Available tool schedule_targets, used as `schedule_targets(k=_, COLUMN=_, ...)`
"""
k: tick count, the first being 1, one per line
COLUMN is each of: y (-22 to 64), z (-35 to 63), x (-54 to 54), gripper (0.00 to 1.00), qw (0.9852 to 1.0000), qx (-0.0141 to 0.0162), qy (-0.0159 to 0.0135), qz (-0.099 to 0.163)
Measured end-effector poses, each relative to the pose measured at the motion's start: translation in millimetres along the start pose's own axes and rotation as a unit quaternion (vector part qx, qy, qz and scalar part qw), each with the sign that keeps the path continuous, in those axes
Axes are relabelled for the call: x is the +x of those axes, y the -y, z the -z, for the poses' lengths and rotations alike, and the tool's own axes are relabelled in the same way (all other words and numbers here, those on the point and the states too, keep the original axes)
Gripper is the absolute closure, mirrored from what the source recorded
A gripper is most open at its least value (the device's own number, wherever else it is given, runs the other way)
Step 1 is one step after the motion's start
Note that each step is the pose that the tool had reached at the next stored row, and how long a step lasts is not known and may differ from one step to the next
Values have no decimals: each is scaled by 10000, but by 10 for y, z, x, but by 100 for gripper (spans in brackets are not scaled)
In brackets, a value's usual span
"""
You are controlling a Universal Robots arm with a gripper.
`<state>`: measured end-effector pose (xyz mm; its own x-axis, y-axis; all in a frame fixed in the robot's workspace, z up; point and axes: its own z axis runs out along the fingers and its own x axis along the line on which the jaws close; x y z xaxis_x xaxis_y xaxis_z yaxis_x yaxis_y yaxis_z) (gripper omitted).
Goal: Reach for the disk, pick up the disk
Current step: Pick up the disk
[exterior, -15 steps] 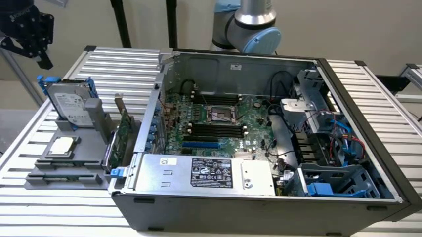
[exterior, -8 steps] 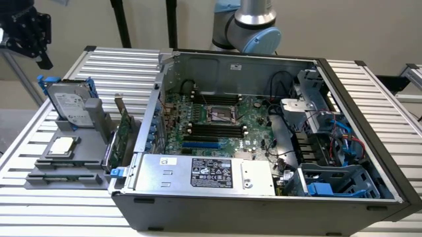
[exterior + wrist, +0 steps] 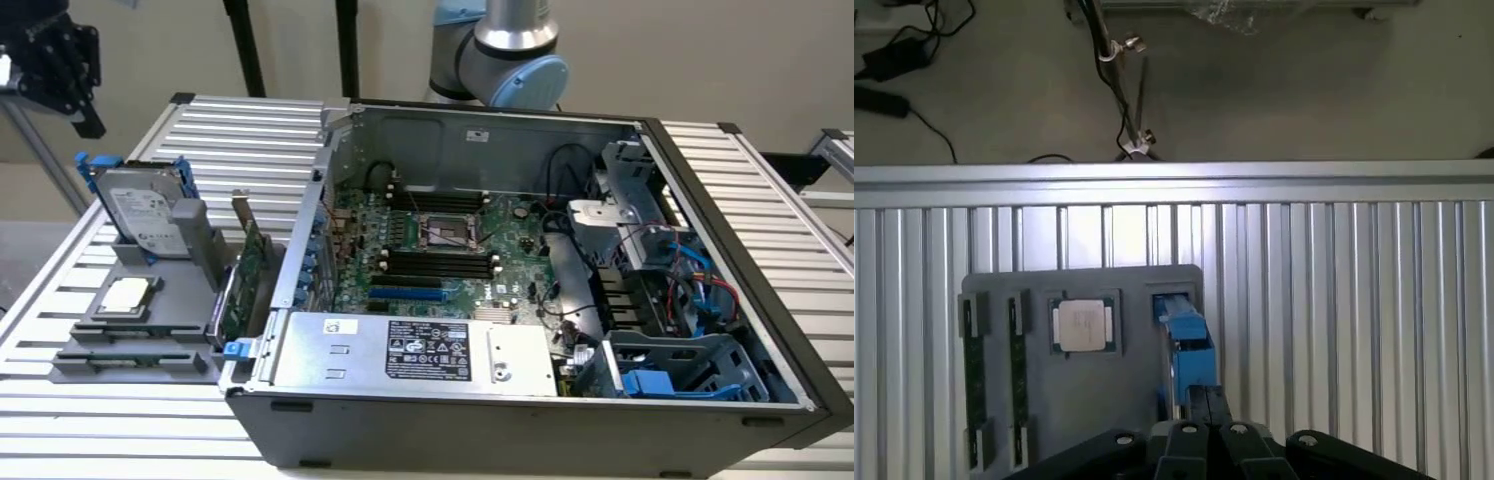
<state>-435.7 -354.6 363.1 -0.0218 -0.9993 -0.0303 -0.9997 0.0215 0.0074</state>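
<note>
The disk (image 3: 140, 215) stands on edge in a grey holder (image 3: 160, 322) at the exterior view's left; its silver face, white label and blue bracket face the camera. My black gripper (image 3: 83, 118) hangs well above it, near the upper left corner of that view. In the wrist view the disk (image 3: 1184, 338) appears edge-on as a blue strip, just beyond my gripper (image 3: 1206, 405). The two fingers are pressed together, shut on nothing.
A small square CPU chip (image 3: 127, 293) (image 3: 1084, 325) lies in the holder beside the disk. An open computer case (image 3: 534, 130) with a silver power supply (image 3: 427, 350) covers the middle of the slatted metal table (image 3: 1334, 300). Cables (image 3: 894, 60) lie on the floor past the table edge.
</note>
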Motion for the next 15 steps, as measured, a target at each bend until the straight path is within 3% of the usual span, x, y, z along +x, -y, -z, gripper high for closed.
schedule_targets(k=4, y=-23, z=-1, x=-35, gripper=89, qw=10000, qx=-19, qy=-34, qz=72)
schedule_targets(k=7, y=-25, z=-1, x=-36, gripper=88, qw=9999, qx=-20, qy=-41, qz=89)
schedule_targets(k=9, y=-25, z=-2, x=-37, gripper=76, qw=9999, qx=-20, qy=-41, qz=89)
schedule_targets(k=10, y=-25, z=-2, x=-37, gripper=76, qw=9999, qx=-20, qy=-41, qz=89)
schedule_targets(k=15, y=-25, z=-17, x=-29, gripper=52, qw=10000, qx=-20, qy=-41, qz=87)
